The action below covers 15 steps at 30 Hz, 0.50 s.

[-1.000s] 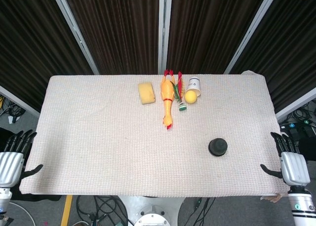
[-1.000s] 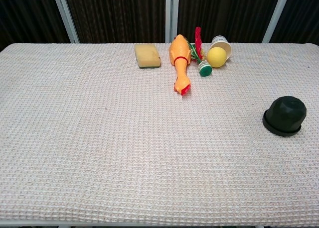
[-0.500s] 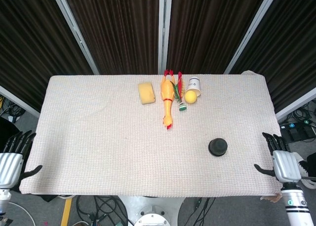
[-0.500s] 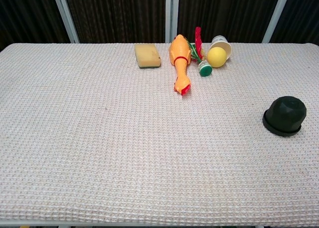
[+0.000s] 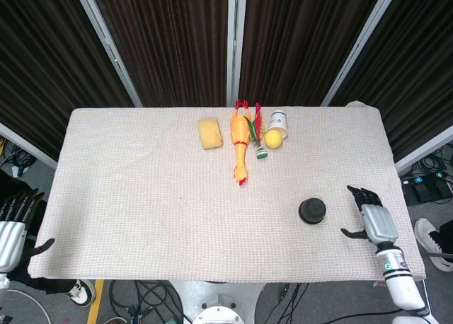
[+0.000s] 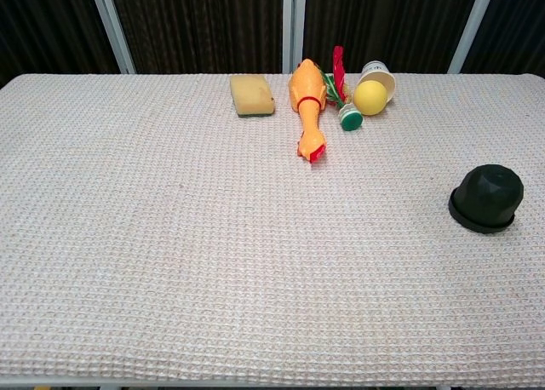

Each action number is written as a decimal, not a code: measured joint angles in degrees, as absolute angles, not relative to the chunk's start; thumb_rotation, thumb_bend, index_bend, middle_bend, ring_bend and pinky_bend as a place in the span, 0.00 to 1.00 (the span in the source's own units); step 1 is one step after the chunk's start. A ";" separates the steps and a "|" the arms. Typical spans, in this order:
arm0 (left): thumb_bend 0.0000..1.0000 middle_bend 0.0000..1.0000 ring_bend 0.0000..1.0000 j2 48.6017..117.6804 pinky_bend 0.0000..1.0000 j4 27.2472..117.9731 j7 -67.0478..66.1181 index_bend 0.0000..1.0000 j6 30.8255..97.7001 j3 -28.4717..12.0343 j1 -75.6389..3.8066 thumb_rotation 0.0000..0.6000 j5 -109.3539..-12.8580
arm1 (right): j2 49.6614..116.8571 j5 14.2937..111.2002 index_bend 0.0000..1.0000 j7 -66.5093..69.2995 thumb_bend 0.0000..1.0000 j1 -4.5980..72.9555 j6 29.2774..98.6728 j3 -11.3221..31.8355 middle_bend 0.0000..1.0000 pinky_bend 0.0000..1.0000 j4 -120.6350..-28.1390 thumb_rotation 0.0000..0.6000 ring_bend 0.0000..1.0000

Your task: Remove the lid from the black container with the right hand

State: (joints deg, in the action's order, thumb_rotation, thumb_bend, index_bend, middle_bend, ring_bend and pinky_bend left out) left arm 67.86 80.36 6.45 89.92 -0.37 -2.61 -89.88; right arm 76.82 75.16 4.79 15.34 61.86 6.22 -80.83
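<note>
The black container (image 5: 312, 211) with its domed lid on stands on the right part of the table, also visible in the chest view as the black container (image 6: 486, 197). My right hand (image 5: 371, 216) hovers over the table just right of it, fingers spread, holding nothing and apart from the container. My left hand (image 5: 13, 228) hangs off the table's left front corner, fingers apart and empty. Neither hand shows in the chest view.
At the back middle lie a yellow sponge (image 5: 210, 134), a rubber chicken (image 5: 240, 141), a yellow ball (image 5: 273, 139) against a tipped white cup (image 5: 279, 120), and a small green-capped item (image 5: 260, 153). A woven cloth (image 5: 141, 197) covers the table.
My right hand has moved from beyond the table's right edge inward and forward, toward the black container. My left hand has slid slightly further left.
</note>
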 measured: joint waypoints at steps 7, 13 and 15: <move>0.11 0.04 0.00 68.16 0.10 79.69 6.69 0.09 89.94 -0.38 -2.52 1.00 -89.91 | 79.82 74.46 0.02 4.71 0.02 18.07 58.56 6.59 0.10 0.00 -78.80 1.00 0.00; 0.11 0.04 0.00 68.13 0.10 79.56 6.94 0.09 89.91 -0.47 -2.54 1.00 -89.88 | 81.79 73.83 0.02 3.06 0.01 19.54 56.79 6.13 0.10 0.00 -78.25 1.00 0.00; 0.11 0.04 0.00 68.09 0.10 79.54 7.02 0.09 89.87 -0.47 -2.54 1.00 -89.87 | 82.29 73.58 0.02 2.95 0.01 19.80 56.48 6.09 0.10 0.00 -77.86 1.00 0.00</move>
State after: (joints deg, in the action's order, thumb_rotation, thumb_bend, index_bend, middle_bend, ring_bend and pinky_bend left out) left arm 68.09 79.54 7.02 89.87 -0.47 -2.54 -89.87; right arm 82.29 73.58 2.95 19.80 56.48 6.09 -77.86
